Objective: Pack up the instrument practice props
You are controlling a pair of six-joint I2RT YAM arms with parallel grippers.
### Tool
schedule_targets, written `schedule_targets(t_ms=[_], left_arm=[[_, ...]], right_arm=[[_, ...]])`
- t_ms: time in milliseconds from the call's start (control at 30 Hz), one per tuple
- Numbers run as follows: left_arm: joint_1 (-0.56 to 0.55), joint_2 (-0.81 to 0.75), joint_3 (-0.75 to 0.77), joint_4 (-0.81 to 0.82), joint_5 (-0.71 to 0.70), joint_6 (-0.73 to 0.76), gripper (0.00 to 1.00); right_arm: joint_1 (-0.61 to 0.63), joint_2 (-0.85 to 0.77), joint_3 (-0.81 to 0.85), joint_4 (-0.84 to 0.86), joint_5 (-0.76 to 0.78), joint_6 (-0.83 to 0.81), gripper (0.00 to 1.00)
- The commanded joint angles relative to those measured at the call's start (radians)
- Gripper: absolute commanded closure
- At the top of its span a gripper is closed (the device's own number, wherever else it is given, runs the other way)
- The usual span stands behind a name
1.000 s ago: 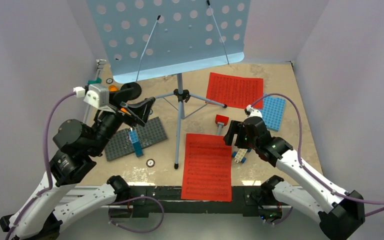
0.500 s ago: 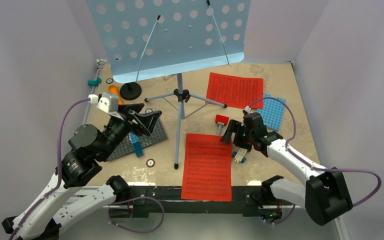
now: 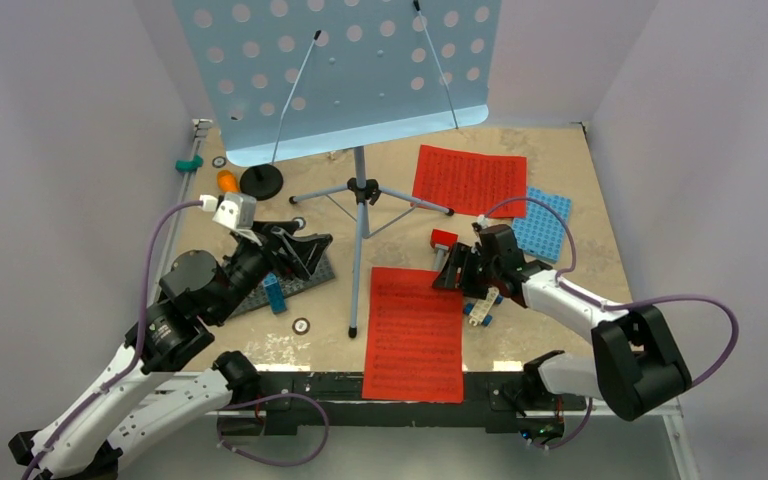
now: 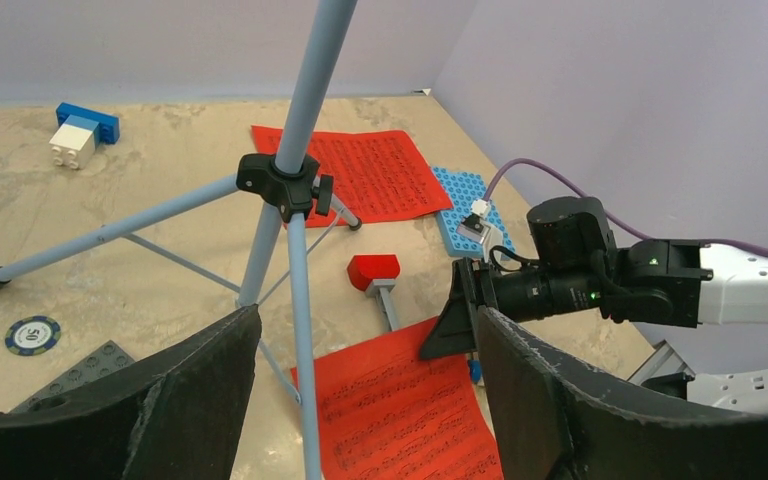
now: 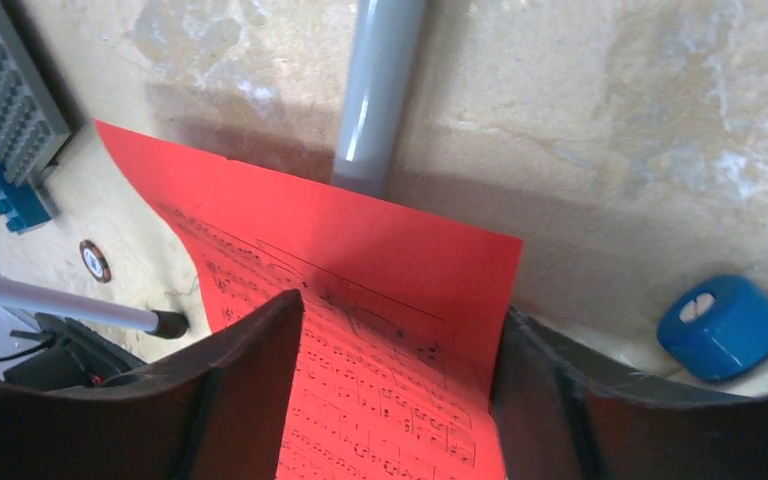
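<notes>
**Thin sheet, crowded corner: watch the pinch**

The near red sheet-music page [image 3: 412, 335] lies flat and printed side up at the middle of the worktop [image 3: 580, 200]. Its long axis runs near to far, and its near short edge reaches the black rail at the worktop's front. The far right corner points toward the red-headed toy hammer [image 3: 444, 240].

Your right end effector [image 3: 457, 268] sits low over that corner with one finger on each side of it. It is well open and has hold of nothing.

The likely failure is closing on a flat sheet. The fingers could slide over the paper, or crumple the corner instead of lifting it.

The hammer's grey handle meets the page's far edge right ahead of the fingers. You could pinch it along with the paper, or drag it. I cannot tell whether the handle runs under the sheet.

A small white toy car with blue wheels sits just right of the page and could be nudged.

On the left, a tripod foot [image 3: 352, 331] of the music stand [image 3: 360, 190] rests just beside the page, so a sideways pull may snag it.

Your left end effector [image 3: 305, 252] is wide open and empty near the tripod legs. A bump there could tip the stand.
</notes>
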Motion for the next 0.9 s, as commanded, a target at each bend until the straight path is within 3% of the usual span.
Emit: schedule_targets(t_ms=[0, 333, 467, 567, 700, 867], left_arm=[[-0.002, -0.008, -0.014, 0.026, 0.017, -0.018, 0.18], [-0.002, -0.012, -0.022, 0.021, 0.014, -0.019, 0.19], [-0.003, -0.018, -0.02, 0.017, 0.015, -0.02, 0.19], [-0.001, -0.024, -0.019, 0.015, 0.013, -0.019, 0.19], [-0.001, -0.026, -0.017, 0.017, 0.014, -0.018, 0.19], [-0.001, -0.033, -0.018, 0.014, 0.006, -0.024, 0.19]], right_arm=[[-0.004, -0.006, -0.016, 0.102, -0.078, -0.007, 0.42], [-0.004, -0.147, -0.014, 0.047, -0.097, 0.0, 1.0], [-0.006, -0.316, 0.04, -0.097, -0.022, -0.017, 1.0], [-0.006, -0.455, 0.151, -0.256, 0.138, -0.054, 1.0], [-0.017, -0.511, 0.337, -0.431, 0.332, -0.121, 1.0], [-0.045, -0.523, 0.497, -0.456, 0.54, -0.137, 1.0]])
